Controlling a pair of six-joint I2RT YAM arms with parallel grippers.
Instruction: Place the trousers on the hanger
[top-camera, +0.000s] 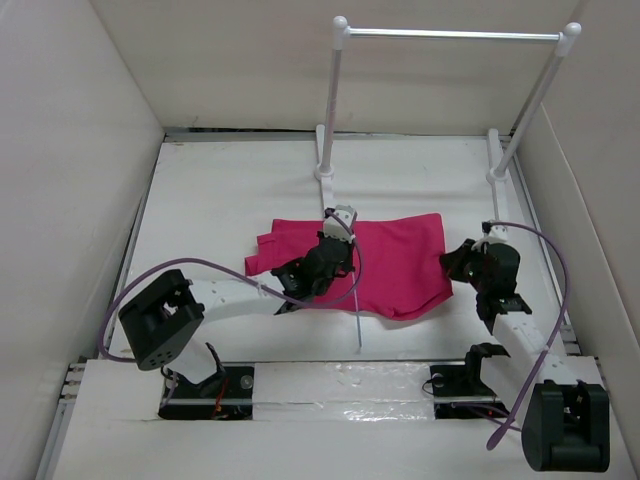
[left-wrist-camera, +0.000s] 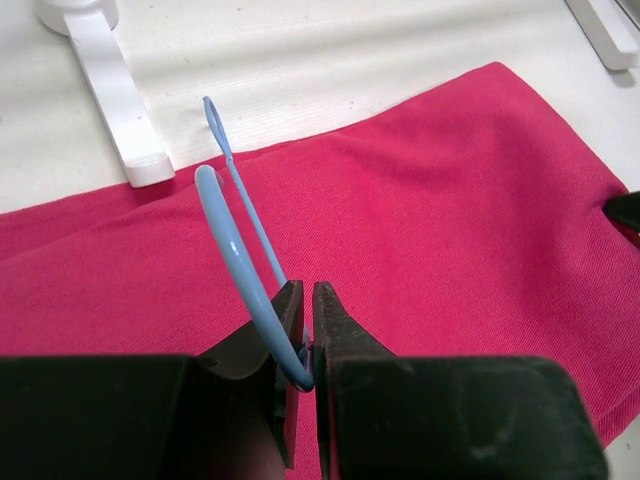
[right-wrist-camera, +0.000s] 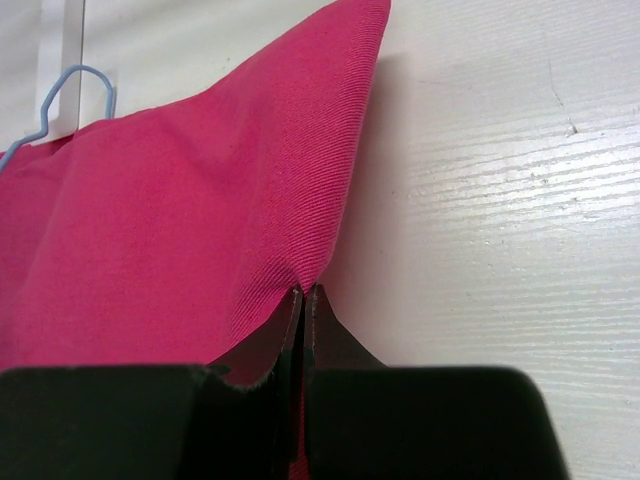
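Top external — flat magenta trousers (top-camera: 400, 265), thin pale hanger (top-camera: 357, 330) over.

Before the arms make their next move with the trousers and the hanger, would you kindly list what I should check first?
1. Left end effector shut on the hanger: ok.
2. Right end effector shut on the edge of the trousers: ok.
3. Trousers draped over the hanger: not ok; they lie on the table.
4. Hanger clear of the rack foot: ok, a gap shows.
5. Both fabric layers inside the right pinch: cannot tell.
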